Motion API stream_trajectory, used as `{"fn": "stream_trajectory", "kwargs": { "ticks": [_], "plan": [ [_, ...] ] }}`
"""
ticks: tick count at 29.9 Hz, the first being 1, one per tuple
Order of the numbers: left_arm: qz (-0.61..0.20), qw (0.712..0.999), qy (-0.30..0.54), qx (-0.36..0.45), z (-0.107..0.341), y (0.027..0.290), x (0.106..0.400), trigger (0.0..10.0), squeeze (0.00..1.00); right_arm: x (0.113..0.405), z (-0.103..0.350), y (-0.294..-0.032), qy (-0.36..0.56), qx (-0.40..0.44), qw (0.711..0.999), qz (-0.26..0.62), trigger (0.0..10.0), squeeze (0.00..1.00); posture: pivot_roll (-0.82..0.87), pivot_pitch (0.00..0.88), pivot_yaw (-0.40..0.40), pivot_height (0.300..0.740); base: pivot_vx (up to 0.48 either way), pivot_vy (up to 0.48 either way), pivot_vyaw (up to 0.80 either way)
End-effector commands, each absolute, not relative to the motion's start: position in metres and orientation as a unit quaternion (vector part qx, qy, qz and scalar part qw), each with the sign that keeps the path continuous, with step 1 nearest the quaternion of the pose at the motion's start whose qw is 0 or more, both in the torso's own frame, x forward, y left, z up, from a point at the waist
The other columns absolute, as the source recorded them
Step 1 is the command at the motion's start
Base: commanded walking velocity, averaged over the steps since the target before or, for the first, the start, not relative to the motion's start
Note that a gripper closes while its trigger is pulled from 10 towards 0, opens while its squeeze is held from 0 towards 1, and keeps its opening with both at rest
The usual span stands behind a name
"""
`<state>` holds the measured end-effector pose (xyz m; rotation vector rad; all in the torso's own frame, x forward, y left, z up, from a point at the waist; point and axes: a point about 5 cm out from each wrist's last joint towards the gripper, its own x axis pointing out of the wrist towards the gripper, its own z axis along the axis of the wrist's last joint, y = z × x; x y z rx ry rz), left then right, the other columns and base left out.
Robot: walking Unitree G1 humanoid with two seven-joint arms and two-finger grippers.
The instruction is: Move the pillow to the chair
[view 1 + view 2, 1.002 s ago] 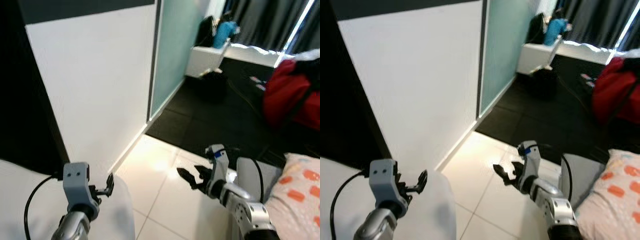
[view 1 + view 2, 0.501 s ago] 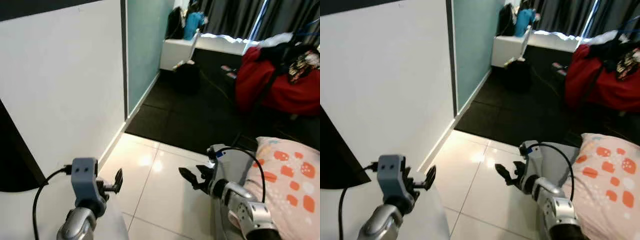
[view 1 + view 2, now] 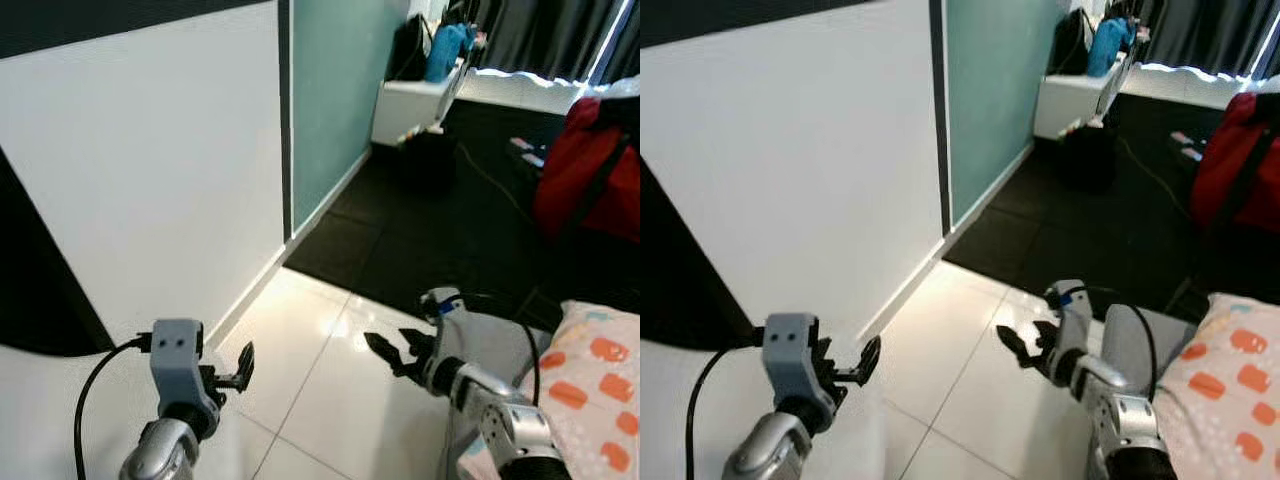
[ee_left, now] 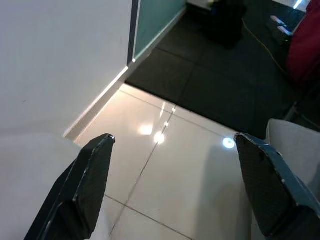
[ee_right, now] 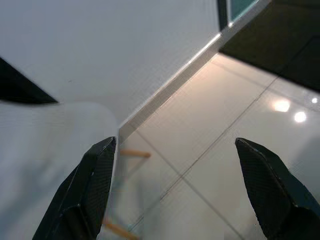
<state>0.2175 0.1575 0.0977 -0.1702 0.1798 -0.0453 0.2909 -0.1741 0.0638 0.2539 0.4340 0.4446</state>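
Pillow (image 3: 600, 375) lay at the robot's far right, just beside the right gripper (image 3: 392, 352) and well apart from the left gripper (image 3: 240, 368); both had fingers spread, holding nothing.

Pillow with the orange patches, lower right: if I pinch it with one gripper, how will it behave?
The pillow looks plump and cloth-covered, so it is probably light but floppy, sagging around a single pinch. Its fabric should grip rather than slip. Both the left gripper and right gripper are open and empty, so a two-handed hold looks feasible.
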Motion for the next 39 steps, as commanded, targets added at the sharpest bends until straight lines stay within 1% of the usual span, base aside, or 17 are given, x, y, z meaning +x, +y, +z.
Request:
{"fn": "stream_trajectory", "kwargs": {
  "ticks": [1, 3, 4, 12, 15, 29, 33, 37, 39],
  "plan": [
    [-0.022, 0.991, 0.098, -0.084, 0.0950, 0.1584, 0.2173, 10.0, 0.00, 0.2909, 0.0642, -0.1754, 0.215, 0.122, 0.944, 0.217, 10.0, 0.00, -0.18, 0.004, -0.051, 0.737, 0.000, -0.480, 0.00],
    [-0.022, 0.991, 0.098, -0.084, 0.0952, 0.1583, 0.2173, 10.0, 0.00, 0.2910, 0.0641, -0.1755, 0.216, 0.121, 0.944, 0.216, 10.0, 0.00, -0.18, 0.005, -0.050, 0.737, 0.000, -0.480, 0.00],
    [-0.023, 0.991, 0.098, -0.085, 0.0954, 0.1584, 0.2174, 10.0, 0.00, 0.2907, 0.0630, -0.1748, 0.223, 0.111, 0.944, 0.218, 10.0, 0.00, -0.18, 0.005, -0.050, 0.737, 0.000, 0.000, -0.68],
    [-0.026, 0.991, 0.098, -0.085, 0.0955, 0.1586, 0.2179, 10.0, 0.00, 0.2903, 0.0622, -0.1740, 0.228, 0.106, 0.943, 0.220, 10.0, 0.00, -0.18, 0.008, -0.050, 0.737, 0.000, 0.000, -0.67],
    [-0.018, 0.990, 0.095, -0.098, 0.0955, 0.1607, 0.2183, 10.0, 0.00, 0.2900, 0.0617, -0.1738, 0.230, 0.104, 0.942, 0.220, 10.0, 0.00, -0.18, 0.008, -0.049, 0.737, 0.000, 0.000, -0.67],
    [-0.026, 0.990, 0.104, -0.092, 0.0937, 0.1601, 0.2179, 10.0, 0.00, 0.2885, 0.0596, -0.1739, 0.242, 0.097, 0.940, 0.220, 10.0, 0.00, -0.18, 0.010, -0.048, 0.737, 0.000, 0.000, -0.67],
    [-0.031, 0.989, 0.107, -0.094, 0.0933, 0.1589, 0.2179, 10.0, 0.00, 0.2890, 0.0608, -0.1741, 0.234, 0.108, 0.941, 0.217, 10.0, 0.00, -0.18, 0.008, -0.049, 0.737, 0.000, -0.480, -0.67],
    [-0.034, 0.989, 0.108, -0.094, 0.0930, 0.1577, 0.2178, 10.0, 0.00, 0.2889, 0.0611, -0.1751, 0.232, 0.111, 0.942, 0.216, 10.0, 0.00, -0.18, 0.006, -0.050, 0.737, 0.000, -0.480, 0.00],
    [-0.036, 0.989, 0.108, -0.095, 0.0929, 0.1563, 0.2172, 10.0, 0.00, 0.2882, 0.0610, -0.1759, 0.233, 0.111, 0.942, 0.217, 10.0, 0.00, -0.18, 0.003, -0.050, 0.737, 0.000, 0.000, 0.00]
  ]
}}
